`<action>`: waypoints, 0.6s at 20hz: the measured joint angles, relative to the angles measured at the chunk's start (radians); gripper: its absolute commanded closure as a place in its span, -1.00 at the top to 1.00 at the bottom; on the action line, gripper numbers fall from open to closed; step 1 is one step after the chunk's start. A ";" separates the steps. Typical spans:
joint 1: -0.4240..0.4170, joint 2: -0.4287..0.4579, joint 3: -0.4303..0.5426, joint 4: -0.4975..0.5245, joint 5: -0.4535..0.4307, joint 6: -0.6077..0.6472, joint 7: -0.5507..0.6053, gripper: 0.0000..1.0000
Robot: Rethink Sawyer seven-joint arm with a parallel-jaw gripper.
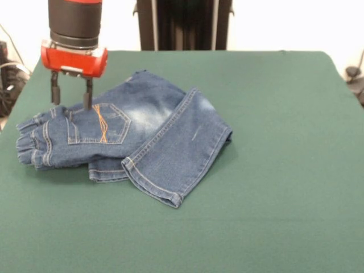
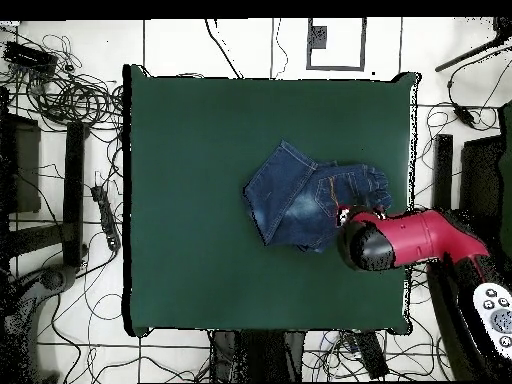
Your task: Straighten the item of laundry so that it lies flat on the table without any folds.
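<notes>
Your desk (image 1: 273, 216) fills nearly the whole front view with its dark green cloth, and in the overhead view it shows as a big green rectangle (image 2: 190, 200) ringed by cables on a pale tiled floor. The red and black arm (image 2: 430, 240) is the next largest thing: seen from above it reaches in from the right edge of the frame, while in the front view it drops down at the upper left. The jeans (image 1: 165, 131) lie left of centre in the front view, and right of centre in the overhead view (image 2: 295, 195), close to the desk's right edge there. You can see they are not flat: one leg is folded across the other, its hem pointing toward the lower middle of the front frame, and the gathered waistband is bunched at the far left. A back pocket (image 1: 102, 125) with orange wavy stitching faces up, just right of the waistband. The pincer (image 1: 71, 102) stands upright over that waistband end, its two dark fingers spread apart with a clear gap between them; their tips are down by the denim beside the pocket, but you cannot tell whether they press into it, merely touch it or stop short of it.
</notes>
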 measured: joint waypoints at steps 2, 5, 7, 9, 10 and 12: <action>0.021 -0.010 0.000 0.000 0.025 0.043 -0.002 1.00; 0.038 -0.020 0.000 0.000 0.041 0.067 -0.002 1.00; 0.055 -0.030 0.001 0.000 0.055 0.083 -0.002 1.00; 0.064 -0.036 0.001 0.000 0.061 0.083 -0.002 1.00; 0.068 -0.040 0.002 0.000 0.065 0.083 -0.002 1.00; 0.079 -0.050 0.002 0.001 0.069 0.083 -0.002 1.00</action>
